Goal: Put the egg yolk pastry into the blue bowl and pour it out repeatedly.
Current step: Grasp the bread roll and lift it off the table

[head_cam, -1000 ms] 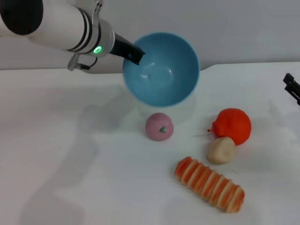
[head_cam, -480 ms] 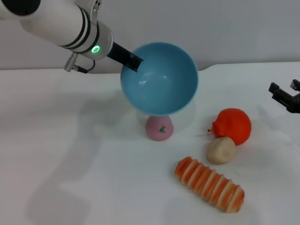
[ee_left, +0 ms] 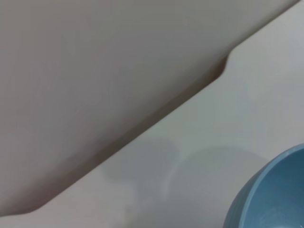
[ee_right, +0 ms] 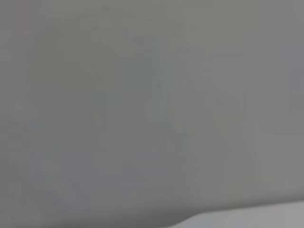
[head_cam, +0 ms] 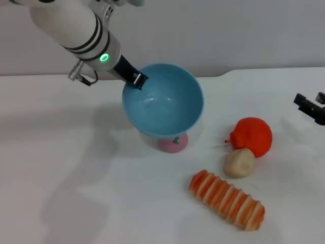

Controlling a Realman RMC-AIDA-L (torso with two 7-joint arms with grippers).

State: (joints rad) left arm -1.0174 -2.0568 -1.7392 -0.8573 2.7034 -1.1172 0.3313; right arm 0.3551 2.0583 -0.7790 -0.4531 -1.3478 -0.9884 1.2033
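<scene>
My left gripper is shut on the far-left rim of the blue bowl and holds it above the table, mouth tipped toward me. Nothing lies inside the bowl. A part of its rim shows in the left wrist view. The egg yolk pastry rests on the table to the right, touching the front of the orange fruit. My right gripper hangs open at the right edge, apart from the pastry and holding nothing.
A pink bun with a green mark sits half hidden under the bowl. A long orange-and-cream striped bread lies in front of the pastry. The white table ends at a grey wall behind.
The left arm has lowered the bowl and levelled it somewhat, so it now covers the top of the pink bun. The right gripper has come in from the right edge.
</scene>
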